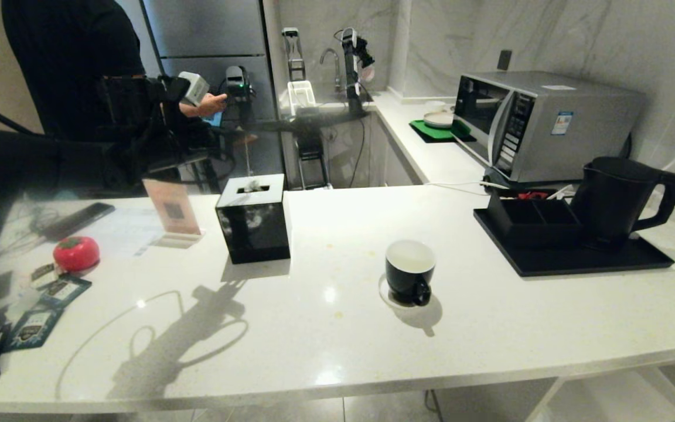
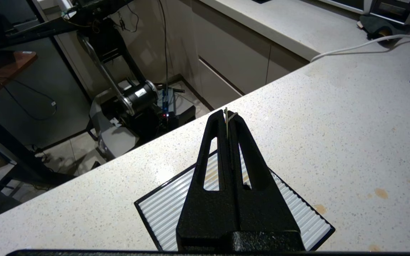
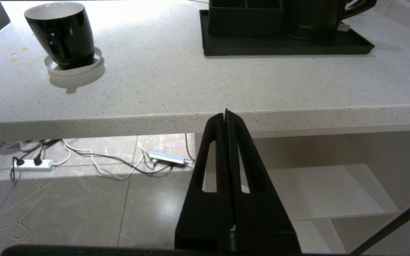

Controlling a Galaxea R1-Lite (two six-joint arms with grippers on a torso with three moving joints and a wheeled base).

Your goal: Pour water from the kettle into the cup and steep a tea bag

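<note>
The left gripper is pinching a thin pale string, hovering above the tissue box. Carry it steadily to the round black cup, well off to its right, keeping the bag hanging clear.

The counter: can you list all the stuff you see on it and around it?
counter: one, white, in front
kettle: one, black, on the tray
tray: one, black, right side
cup: one, black, white inside, on the saucer
saucer: one, white, middle
tissue box: one, black, left of the cup
microwave: one, silver, at the back
red round thing: one, far left
blue packets: several, far left
person: one, wearing black, behind the counter
left gripper: black, jaws shut on a pale sliver, above the tissue box
right gripper: black, jaws shut, just past the counter's front edge
</note>
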